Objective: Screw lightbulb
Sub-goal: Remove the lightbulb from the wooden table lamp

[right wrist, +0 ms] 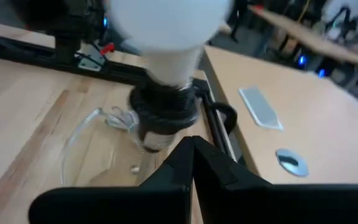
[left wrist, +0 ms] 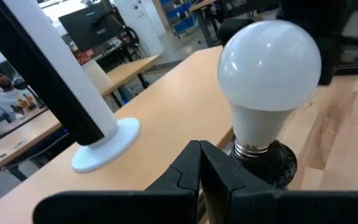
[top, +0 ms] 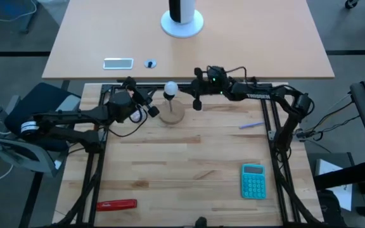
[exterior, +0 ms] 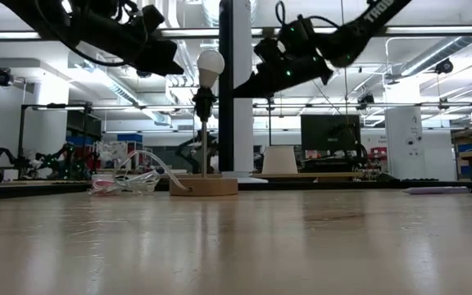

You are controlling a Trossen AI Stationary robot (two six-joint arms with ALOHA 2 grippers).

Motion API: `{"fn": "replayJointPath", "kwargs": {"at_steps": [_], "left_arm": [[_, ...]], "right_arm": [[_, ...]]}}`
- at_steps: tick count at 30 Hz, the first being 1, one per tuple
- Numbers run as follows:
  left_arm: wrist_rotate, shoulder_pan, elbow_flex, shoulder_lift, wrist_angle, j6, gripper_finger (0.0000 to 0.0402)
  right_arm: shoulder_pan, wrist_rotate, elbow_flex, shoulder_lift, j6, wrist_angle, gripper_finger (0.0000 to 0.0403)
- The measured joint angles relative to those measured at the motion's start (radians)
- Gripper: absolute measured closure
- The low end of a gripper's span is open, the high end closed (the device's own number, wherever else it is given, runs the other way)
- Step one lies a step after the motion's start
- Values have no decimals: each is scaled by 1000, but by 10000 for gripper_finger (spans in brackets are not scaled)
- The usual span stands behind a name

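Observation:
The white lightbulb (top: 170, 89) stands upright with its grey screw base in the black socket (exterior: 204, 102) of a small lamp. The lamp's thin stem rises from a round wooden base (top: 172, 114) at the table's far middle. The bulb also shows in the left wrist view (left wrist: 269, 68) and the right wrist view (right wrist: 166, 31). My left gripper (left wrist: 199, 163) is shut and hovers just left of the bulb at bulb height. My right gripper (right wrist: 192, 155) is shut and hovers just right of the bulb (exterior: 258, 80). Neither touches it.
A bundled clear cord lies left of the lamp base. A teal calculator (top: 253, 180) lies near right, a red tool (top: 116, 204) near left, a pale pen (top: 251, 125) right of centre. A white cylinder on a round base (top: 182, 19) stands on the far table.

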Motion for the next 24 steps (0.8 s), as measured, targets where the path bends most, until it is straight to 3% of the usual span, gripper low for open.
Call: {"fn": "replayJointPath", "kwargs": {"at_steps": [6,9,12,24], "left_arm": [[2,1,0,22,6,-2,402],[7,1,0,35,13,-2,401],[19,1,0,49,18,-15,401],[21,1,0,109,86,-5,401]], "right_arm": [[6,-17,-123,1,-60,251,401],[5,51,-138,1,-22,288,400],[5,53,-122,1,27,282,388],[66,48,-82,1,20,275,216]]}}
